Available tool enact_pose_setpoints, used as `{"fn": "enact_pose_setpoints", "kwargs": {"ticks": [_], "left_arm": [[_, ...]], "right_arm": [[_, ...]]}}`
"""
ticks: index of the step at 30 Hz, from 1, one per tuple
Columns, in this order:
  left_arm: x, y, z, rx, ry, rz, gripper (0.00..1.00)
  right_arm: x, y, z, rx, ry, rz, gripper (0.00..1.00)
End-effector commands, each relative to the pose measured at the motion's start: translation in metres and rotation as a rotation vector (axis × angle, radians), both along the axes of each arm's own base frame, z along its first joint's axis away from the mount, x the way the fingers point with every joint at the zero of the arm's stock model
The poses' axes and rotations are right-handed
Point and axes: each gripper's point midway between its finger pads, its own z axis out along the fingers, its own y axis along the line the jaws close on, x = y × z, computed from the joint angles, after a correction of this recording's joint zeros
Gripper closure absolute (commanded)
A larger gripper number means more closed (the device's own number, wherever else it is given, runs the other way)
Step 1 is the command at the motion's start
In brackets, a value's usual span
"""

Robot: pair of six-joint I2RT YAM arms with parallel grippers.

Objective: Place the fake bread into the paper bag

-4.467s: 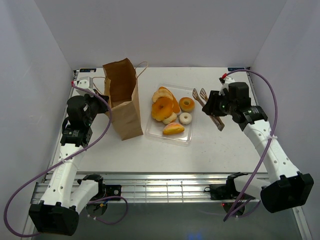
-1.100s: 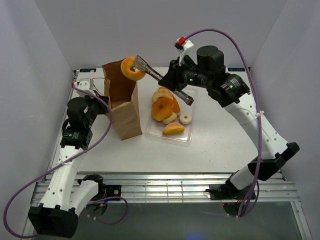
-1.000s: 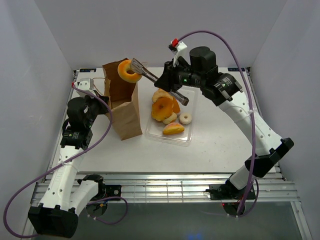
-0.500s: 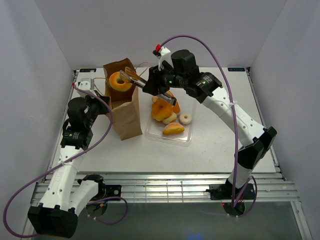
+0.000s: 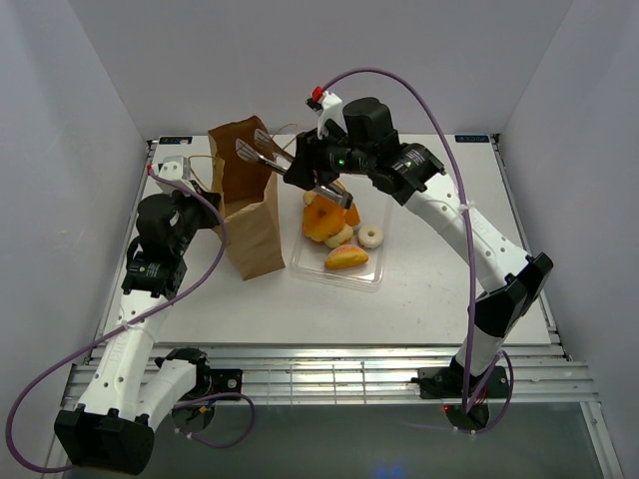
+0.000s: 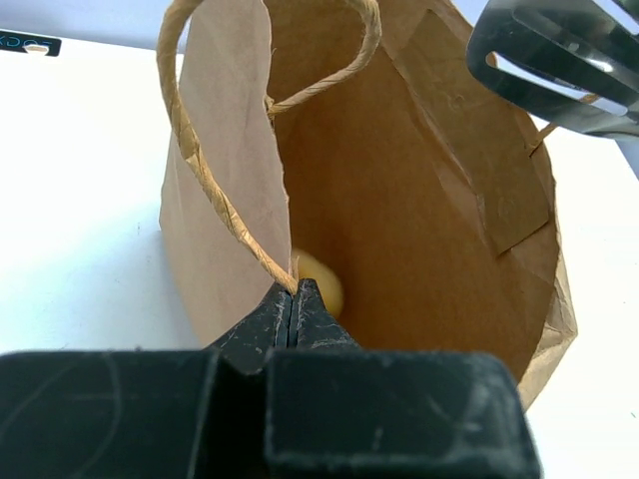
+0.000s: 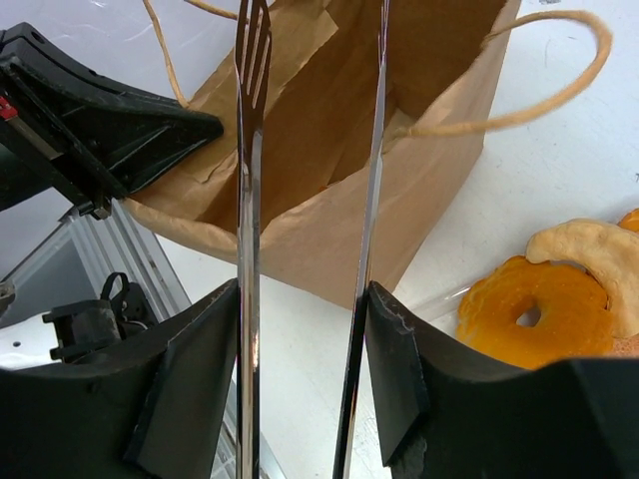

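Observation:
The brown paper bag (image 5: 250, 215) stands open left of the tray. My left gripper (image 5: 203, 203) is shut on its string handle (image 6: 215, 195) at the near rim. My right gripper (image 5: 303, 168), part open, holds metal tongs (image 5: 258, 150) whose spread, empty tips hang over the bag mouth. In the right wrist view my right gripper (image 7: 305, 299) presses both tong arms (image 7: 249, 200) above the bag (image 7: 419, 170). A pale yellow pastry (image 6: 321, 281) lies inside the bag (image 6: 439, 230). More fake bread stays in the tray: an orange ring (image 5: 323, 219), a white doughnut (image 5: 370, 237) and a bun (image 5: 345, 258).
The clear plastic tray (image 5: 376, 275) sits mid-table, right of the bag. An orange doughnut (image 7: 534, 314) and a pale roll (image 7: 589, 254) show beside the bag. The tongs' tip (image 6: 559, 60) is above the bag's far rim. White walls enclose the table.
The right arm carried an orange doughnut in the tongs from the tray to over the bag. The tongs have now spread and the doughnut is gone from them. The left arm held still.

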Motion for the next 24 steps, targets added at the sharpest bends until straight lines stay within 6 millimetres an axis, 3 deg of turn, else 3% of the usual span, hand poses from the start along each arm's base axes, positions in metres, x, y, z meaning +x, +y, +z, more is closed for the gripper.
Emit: {"fn": "enact_pose_setpoints", "kwargs": {"ticks": [1,8,13,15,16,18,19,21,23,24], "left_arm": [[-0.001,-0.001,0.003,0.004,-0.014,-0.002,1.0],[0.0,0.002,0.002,0.01,-0.01,0.012,1.0],[0.0,0.003,0.002,0.015,-0.011,0.016,1.0],[-0.001,0.004,0.002,0.019,-0.01,0.025,1.0],[-0.001,0.005,0.002,0.02,-0.012,0.028,1.0],[-0.001,0.005,0.003,0.02,-0.014,0.031,1.0],[-0.001,0.005,0.003,0.02,-0.014,0.029,1.0],[0.0,0.003,0.001,0.02,-0.007,0.02,1.0],[0.001,0.002,0.0,0.022,-0.002,0.015,1.0],[0.001,0.003,0.001,0.022,-0.003,0.018,1.0]], "right_arm": [[-0.002,-0.002,0.051,0.097,-0.105,-0.006,0.44],[-0.014,-0.015,0.077,0.12,-0.156,-0.005,0.48],[-0.025,-0.044,0.104,0.138,-0.213,-0.051,0.49],[-0.027,-0.052,0.102,0.132,-0.212,-0.066,0.49],[-0.033,-0.063,0.11,0.143,-0.231,-0.087,0.49],[-0.034,-0.073,0.101,0.126,-0.221,-0.109,0.49],[-0.039,-0.083,0.108,0.134,-0.241,-0.13,0.49],[-0.04,-0.092,0.1,0.115,-0.24,-0.155,0.49],[-0.045,-0.106,0.103,0.121,-0.255,-0.179,0.49],[-0.046,-0.11,0.095,0.108,-0.244,-0.186,0.49]]}}
